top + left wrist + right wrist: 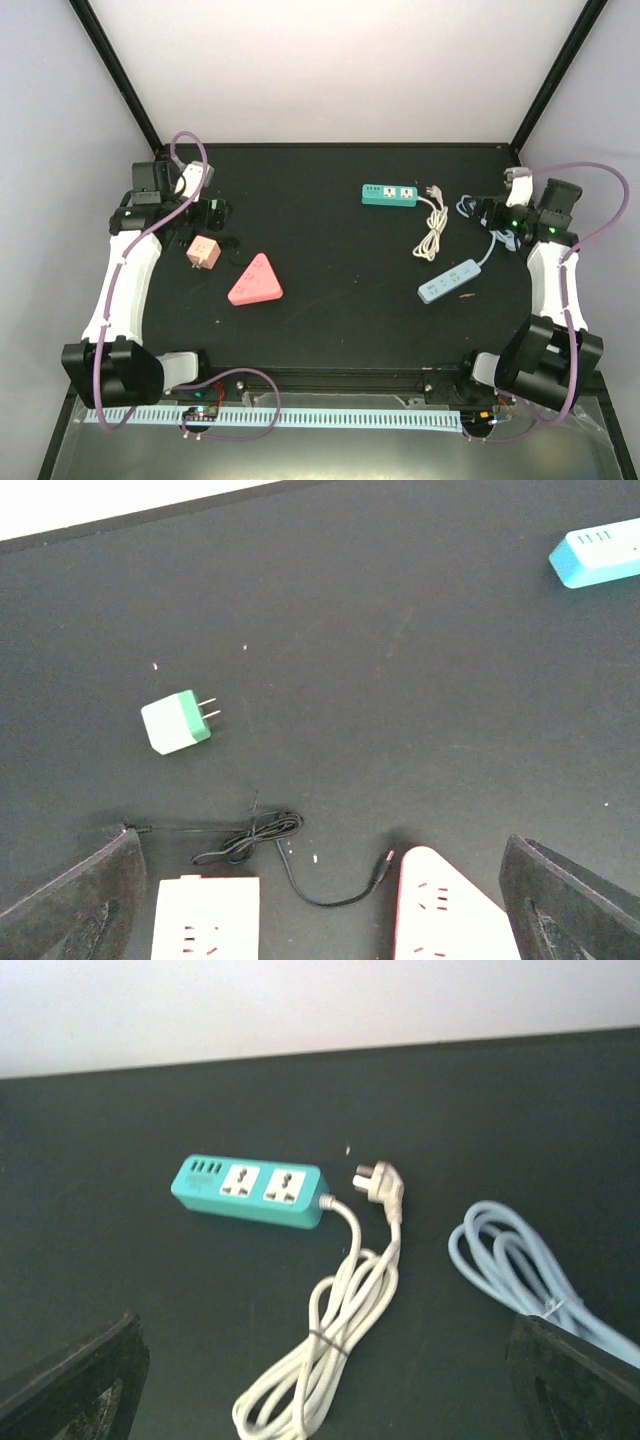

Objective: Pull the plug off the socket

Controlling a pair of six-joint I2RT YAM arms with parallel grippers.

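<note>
A small white-and-green plug (pixel 178 721) lies loose on the black table, its two bare prongs pointing right, apart from every socket. A pale pink cube socket (pixel 205 917) (pixel 205 250) and a pink triangular socket (pixel 450 910) (pixel 256 281) lie near my left gripper (pixel 320 925) (pixel 205 207). That gripper is open and empty and hovers over them. A thin black cable (pixel 255 838) lies between them, its end free. My right gripper (pixel 325 1410) (pixel 492 215) is open and empty, near the teal power strip (pixel 252 1190) (pixel 389 194).
The teal strip's white cord (pixel 340 1330) is bundled, and its white plug (pixel 378 1182) lies loose beside the strip. A light blue power strip (pixel 450 281) with a coiled blue cord (pixel 520 1265) lies at the right. The table's far edge meets a white wall.
</note>
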